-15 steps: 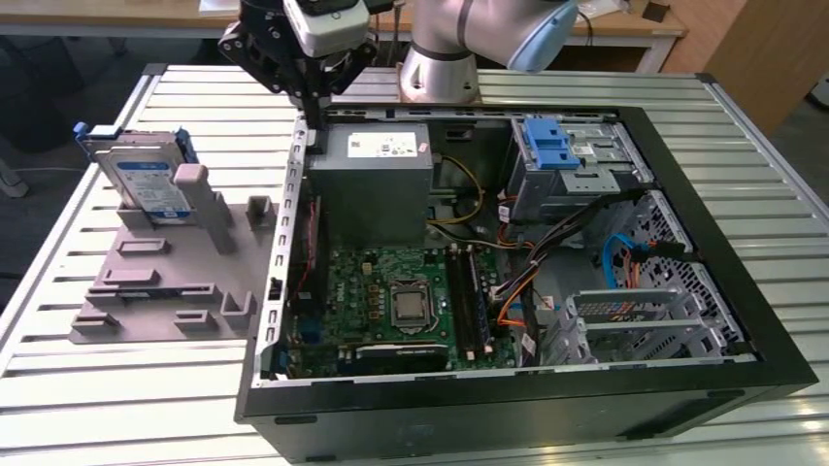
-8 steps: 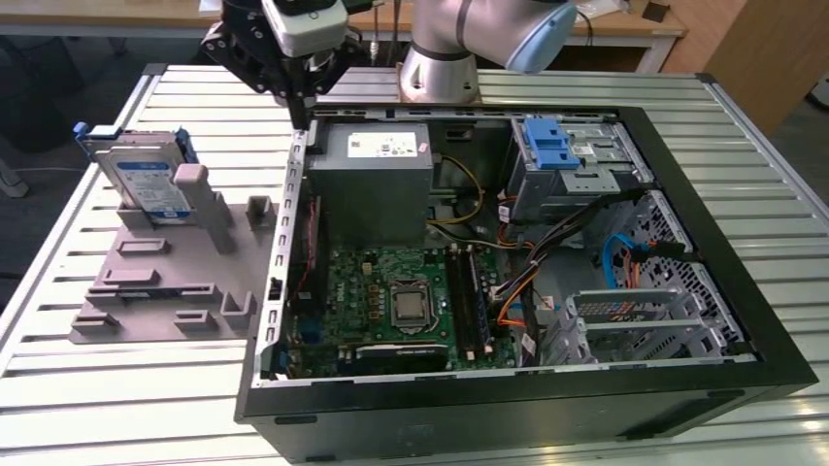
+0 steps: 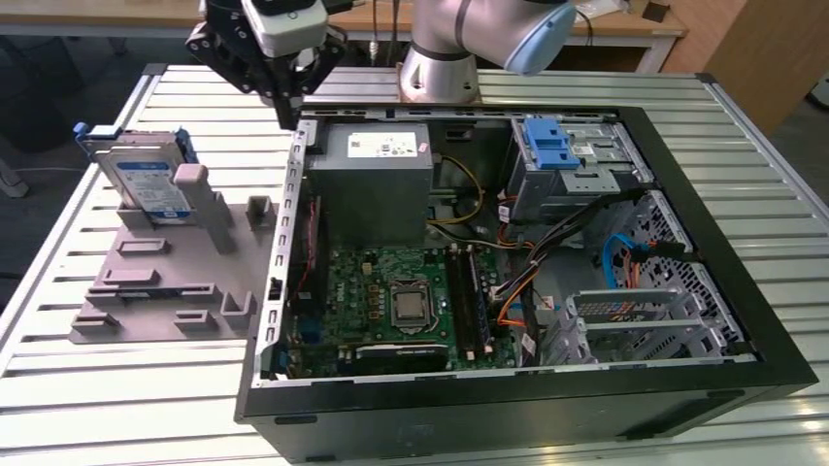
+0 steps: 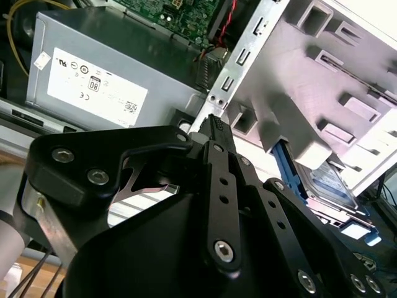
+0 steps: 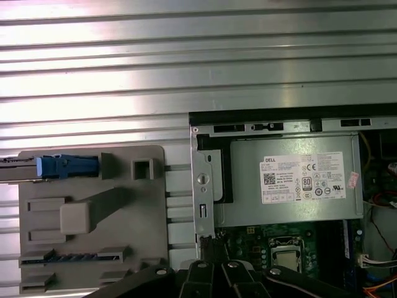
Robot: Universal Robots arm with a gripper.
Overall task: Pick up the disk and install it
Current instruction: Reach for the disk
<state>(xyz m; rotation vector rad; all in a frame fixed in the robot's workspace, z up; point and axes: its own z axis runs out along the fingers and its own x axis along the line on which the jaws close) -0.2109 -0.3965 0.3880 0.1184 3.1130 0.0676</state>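
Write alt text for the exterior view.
A shut, empty pincer hangs above the far corner of an open computer case. At the exterior view's left, the disk stands on edge in a grey holder on a slatted metal table.

Disk [image 3: 143, 180] stands on edge in the holder [image 3: 143, 320], at the exterior view's left of the computer case [image 3: 518, 417]; power supply [image 3: 376, 180] sits in its far-left corner, gripper [image 3: 287, 116] above that wall.
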